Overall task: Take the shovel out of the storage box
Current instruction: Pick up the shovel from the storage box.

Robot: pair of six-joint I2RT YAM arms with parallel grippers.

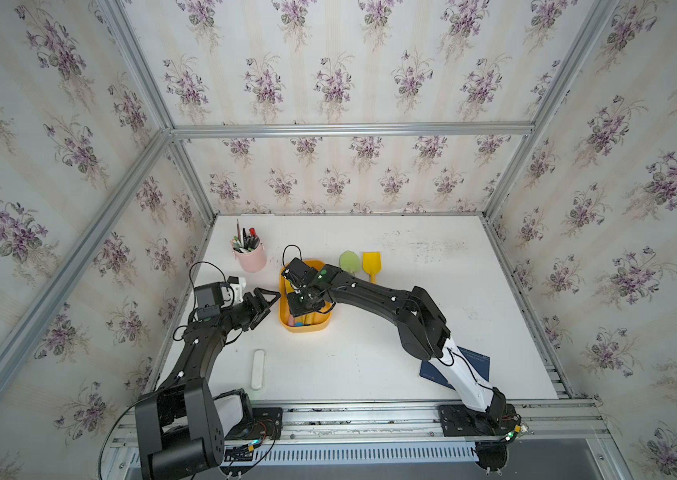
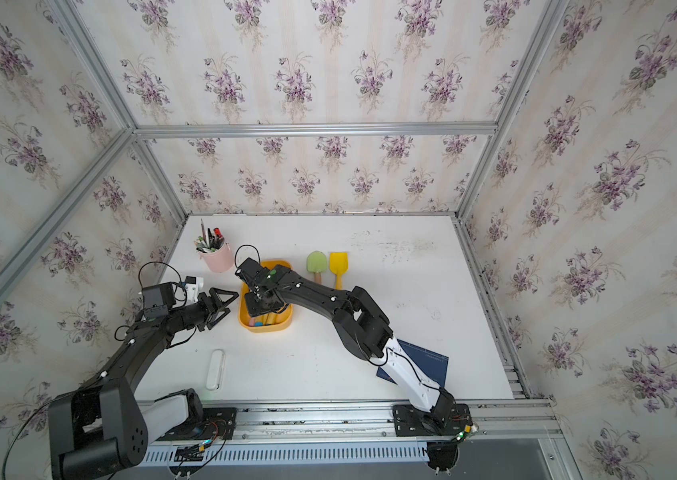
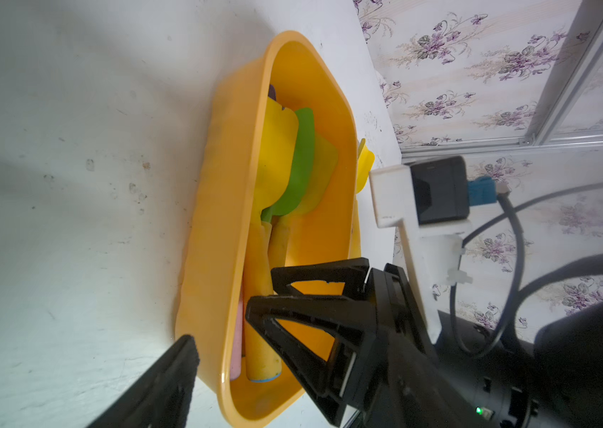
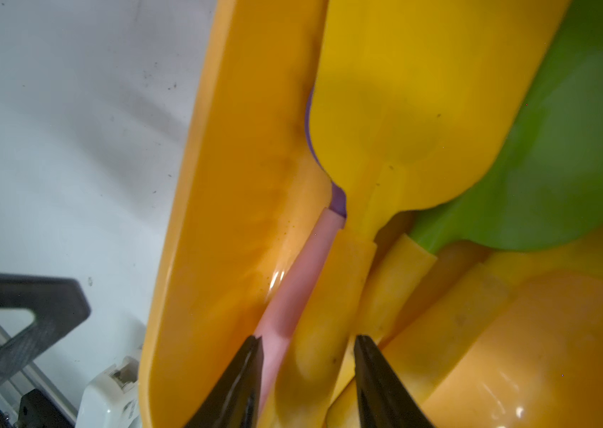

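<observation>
Right wrist view drops us straight into the storage box (image 4: 218,185), where the right hand (image 4: 307,370) has its fingers (image 4: 240,381) set either side of the handle (image 4: 326,296) of the yellow shovel (image 4: 403,92), drawn in close, though whether they squeeze it I cannot tell. That shovel lies lengthwise along the left side of the box, blade far, handle near, and the box sits left of centre on the counter (image 1: 411,332), between the two arms. Crowded in there: a green shovel (image 4: 570,148) overlaps the yellow blade on the right, and a pink handle (image 4: 292,289) runs just beside the yellow one, right by one fingertip. I read this as light, stiff moulded plastic, smooth and a bit slippery, so the thick round handle is the place to take it, and a straight lift should keep the neighbours from dragging along. Left wrist view shows the left hand (image 3: 218,322) with fingers spread and hovering just outside the box's left wall; it looks placed to steady the tub. Two more, a pale green shovel (image 1: 349,262) and a second yellow shovel (image 1: 371,264), lie on the counter just beyond the box's far right corner.
</observation>
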